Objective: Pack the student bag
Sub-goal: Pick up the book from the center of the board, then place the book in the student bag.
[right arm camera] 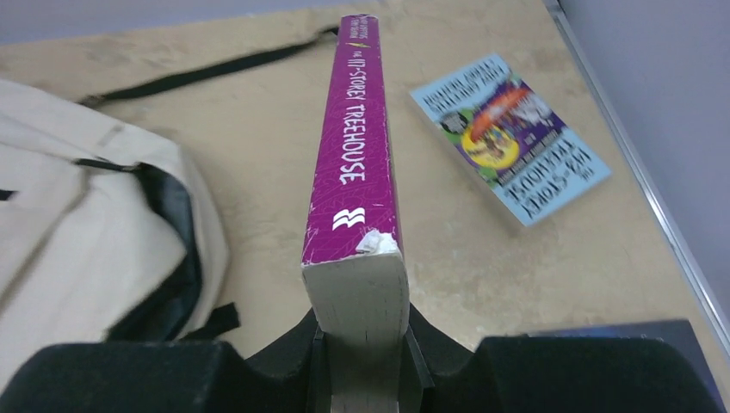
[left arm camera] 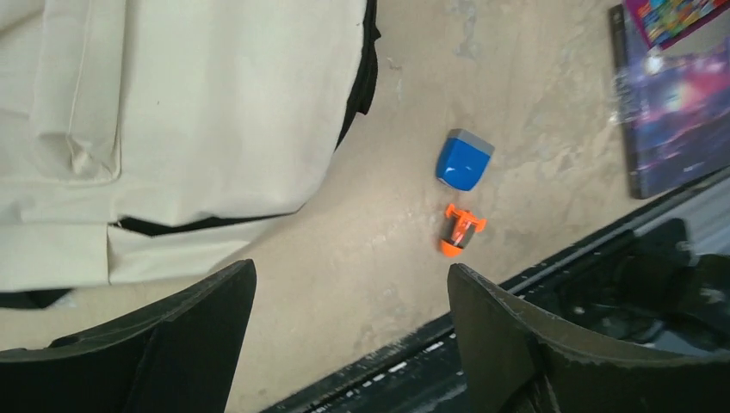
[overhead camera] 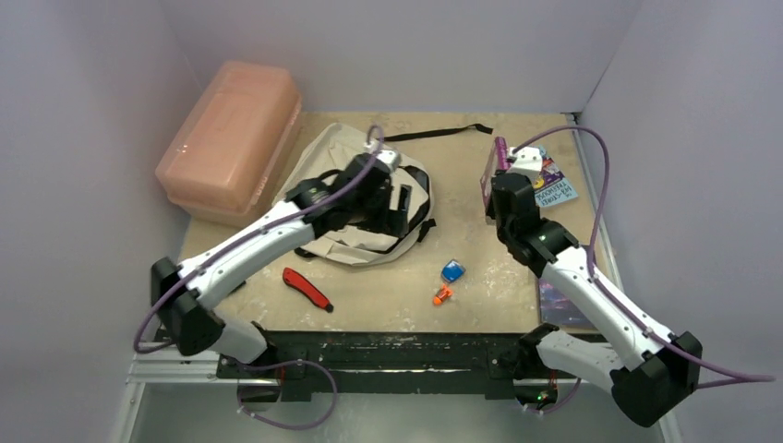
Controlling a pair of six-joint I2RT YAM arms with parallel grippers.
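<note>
The right gripper (right arm camera: 359,348) pinched a purple Treehouse book (right arm camera: 353,172) spine-up, student bag (right arm camera: 86,224) to its left, blue paperback (right arm camera: 508,138) to its right; the left gripper (left arm camera: 349,292) stood spread.

Back left on the desk (overhead camera: 388,300): plastic box (overhead camera: 231,138). Just right of it: student bag (overhead camera: 351,152), left claw (left arm camera: 351,284) above. Before the bag: cutter (overhead camera: 307,288); right of that, small block (overhead camera: 452,270), toy (overhead camera: 442,295) just nearer. Back right: upright book (right arm camera: 353,172) in right claw (right arm camera: 360,344), flat book (overhead camera: 557,185) just right.
</note>
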